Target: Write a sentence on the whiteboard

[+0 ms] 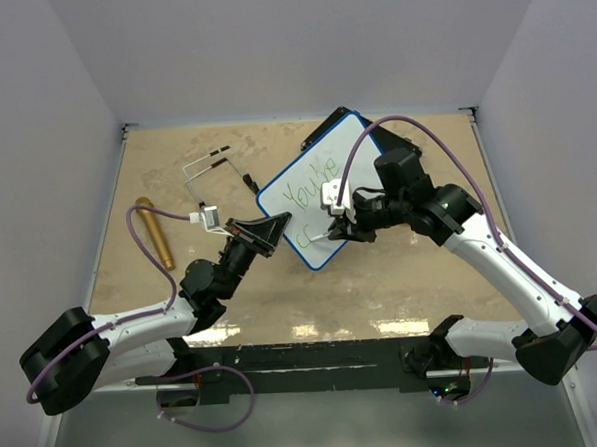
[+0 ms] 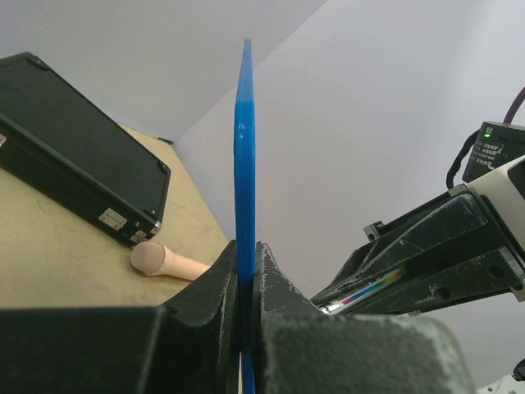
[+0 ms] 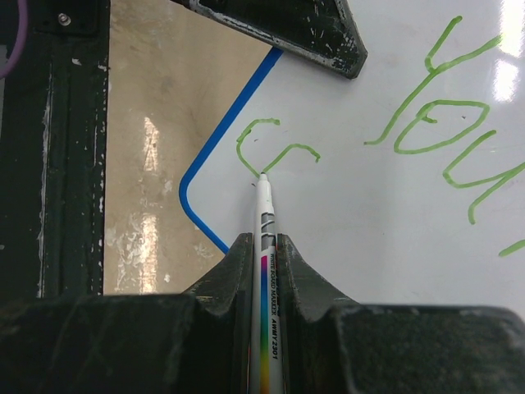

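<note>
While the whiteboard (image 1: 330, 147) is found near the middle of the table (image 1: 283, 314), turned diagonally, a tan wooden cylinder (image 1: 155, 234) is seen lying well off at the left. A thin wire frame (image 1: 216, 171) is spotted farther back, to its right. Next over, the left gripper (image 1: 269, 228) is clamped on the board's blue rim at its left corner, jaws pinched tight on it. On the white surface the sentence (image 1: 312, 191) is written in green: "You're" up top, just a couple of curved strokes below. A marker (image 3: 264, 205) is squeezed between the jaws of the right gripper (image 1: 344, 224), tip touching the board at those lower strokes. A black case (image 2: 74, 156) is partly covered by the board's far right corner.
</note>
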